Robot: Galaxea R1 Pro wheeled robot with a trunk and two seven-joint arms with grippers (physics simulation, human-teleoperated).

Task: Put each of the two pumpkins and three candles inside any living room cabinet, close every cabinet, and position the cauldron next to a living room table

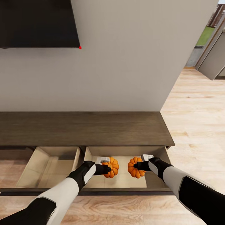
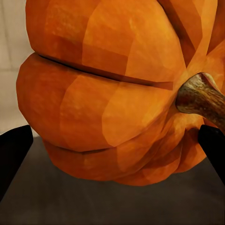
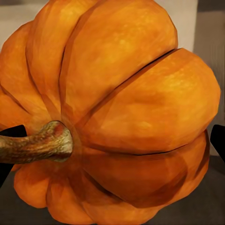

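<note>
The cabinet (image 1: 84, 128) stands against the wall with two drawers pulled open. One pumpkin (image 1: 114, 167) hangs over the right drawer (image 1: 125, 182), my left gripper (image 1: 109, 169) shut on it. Beside it, a little apart, the other pumpkin (image 1: 134, 171) is held by my right gripper (image 1: 138, 165) over the same drawer. In the left wrist view the pumpkin (image 2: 108, 93) lies on its side, stem toward the right, between dark fingertips (image 2: 14, 154). The right wrist view has its pumpkin (image 3: 122, 108) the same way but stem toward the left, between fingertips (image 3: 218, 140). Candles, cauldron and table are out of view.
The left drawer (image 1: 47, 168) is open, its pale wood inside bare. A dark TV (image 1: 37, 22) hangs on the wall above the cabinet. Light wood floor (image 1: 197, 125) runs past the cabinet's right end toward a doorway (image 1: 212, 40).
</note>
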